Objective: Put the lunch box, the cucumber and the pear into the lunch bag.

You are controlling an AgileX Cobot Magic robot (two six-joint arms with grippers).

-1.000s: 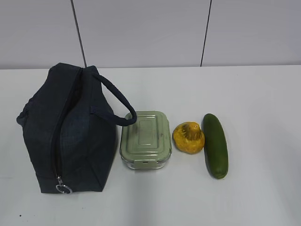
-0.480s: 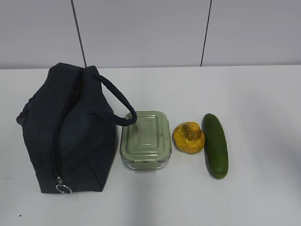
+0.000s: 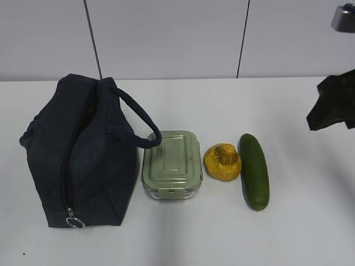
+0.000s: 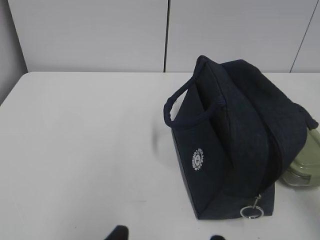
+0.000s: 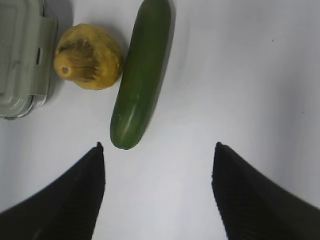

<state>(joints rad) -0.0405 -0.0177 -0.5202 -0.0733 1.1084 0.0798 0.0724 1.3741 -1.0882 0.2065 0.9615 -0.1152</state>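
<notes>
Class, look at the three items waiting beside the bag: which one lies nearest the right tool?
The cucumber. In the right wrist view its end lies just ahead of the open right tool, while the pear and lunch box sit farther off.

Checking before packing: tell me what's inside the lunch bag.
Nothing can be seen inside: the lunch bag is unzipped, but its opening shows only as a dark gap, the ring pull at its near end. The lunch box, pear and cucumber lie outside, on the table.

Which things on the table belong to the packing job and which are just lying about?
Job: dark navy fabric lunch bag; sage-green lidded lunch box; lumpy yellow pear; dark green cucumber.
Lying about: nothing else visible on the white table.
</notes>
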